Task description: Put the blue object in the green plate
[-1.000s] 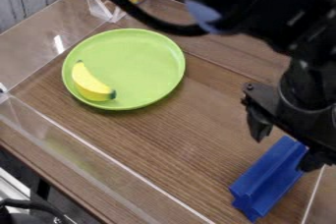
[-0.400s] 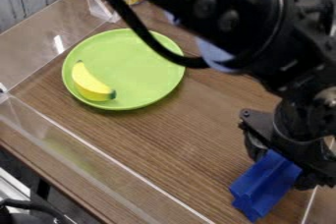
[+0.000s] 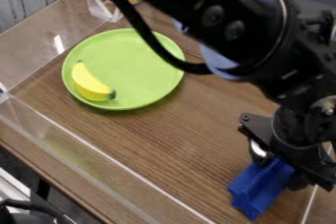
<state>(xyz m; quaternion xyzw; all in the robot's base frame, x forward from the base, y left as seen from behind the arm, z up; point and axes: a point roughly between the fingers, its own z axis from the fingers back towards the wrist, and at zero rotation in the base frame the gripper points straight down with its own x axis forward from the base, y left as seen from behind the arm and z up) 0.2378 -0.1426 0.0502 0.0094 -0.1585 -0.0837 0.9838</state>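
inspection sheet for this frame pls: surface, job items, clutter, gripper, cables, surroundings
Surface: brown wood-grain table, clear low walls along its edges.
Job's things: blue block at the near right corner, on the table, upper end hidden by the gripper. Green plate at centre left, apart from the block.
Clutter: yellow banana lying in the plate, at its left side.
Gripper: gripper pointing down over the block's upper end; jaws astride it, whether they are closed on it cannot be told.
Cables: black cable looping along the arm above the plate.
Surroundings: grey planks at top left; nothing else seen clearly.
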